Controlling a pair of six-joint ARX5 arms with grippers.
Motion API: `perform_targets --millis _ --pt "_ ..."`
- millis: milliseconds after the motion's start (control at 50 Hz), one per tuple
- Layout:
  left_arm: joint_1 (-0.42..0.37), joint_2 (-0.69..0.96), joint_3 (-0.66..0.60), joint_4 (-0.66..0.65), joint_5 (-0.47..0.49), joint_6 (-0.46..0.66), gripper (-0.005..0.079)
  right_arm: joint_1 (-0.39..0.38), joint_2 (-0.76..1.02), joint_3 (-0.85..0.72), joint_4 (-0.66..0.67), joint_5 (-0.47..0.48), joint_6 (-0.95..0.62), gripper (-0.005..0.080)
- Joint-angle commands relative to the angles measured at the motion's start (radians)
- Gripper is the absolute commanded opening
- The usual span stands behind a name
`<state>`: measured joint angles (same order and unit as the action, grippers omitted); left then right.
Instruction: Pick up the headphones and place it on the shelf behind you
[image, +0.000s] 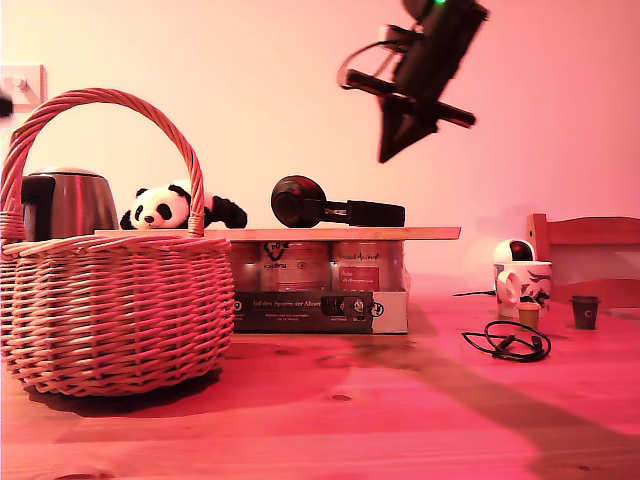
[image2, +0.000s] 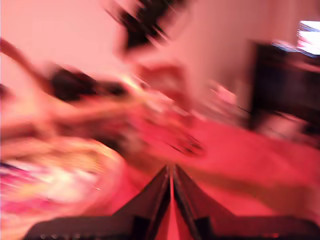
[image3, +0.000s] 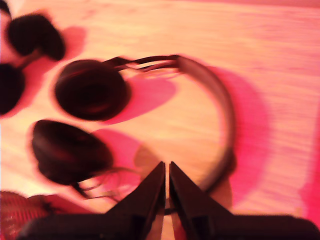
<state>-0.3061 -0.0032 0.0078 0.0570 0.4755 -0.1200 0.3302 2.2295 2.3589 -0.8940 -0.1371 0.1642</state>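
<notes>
Headphones (image: 322, 207): black over-ear pair, lying flat on the shelf (image: 340, 233), a thin light board resting across jars and a dark printed box behind the wicker basket (image: 105, 300) (a toy panda (image: 165, 207) shares the board, towards the exterior view's left). Nearest on the worktop (image: 380, 410) is the basket, with a coiled black cable (image: 510, 341) further back at the exterior view's right. My second claw (image3: 166, 170) hangs over the headphones' band, tips clenched together on nothing; my first claw (image2: 171, 172) is likewise pinched closed, its surroundings too blurred to read.
</notes>
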Motion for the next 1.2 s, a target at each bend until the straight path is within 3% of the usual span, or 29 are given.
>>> perform_targets --millis 0,200,420,760,1180 --pt "-0.003 -0.01 0.006 0.017 -0.034 0.008 -0.0019 0.006 -0.016 0.013 0.006 0.016 -0.005 -0.0013" --pt "-0.003 -0.01 0.027 0.016 -0.129 0.007 -0.0019 0.01 -0.022 0.013 -0.011 0.041 -0.007 -0.0013" --pt "-0.003 -0.01 0.027 0.009 -0.133 0.007 -0.0019 0.025 -0.054 0.013 -0.015 0.049 -0.095 -0.0013" --pt "-0.003 -0.01 0.027 -0.04 -0.139 0.008 -0.0019 0.1 -0.124 0.013 -0.031 0.154 -0.146 -0.0013" --pt "-0.002 -0.01 0.027 -0.051 -0.214 0.008 -0.0019 0.147 -0.134 0.012 0.0 0.226 -0.166 -0.0013"
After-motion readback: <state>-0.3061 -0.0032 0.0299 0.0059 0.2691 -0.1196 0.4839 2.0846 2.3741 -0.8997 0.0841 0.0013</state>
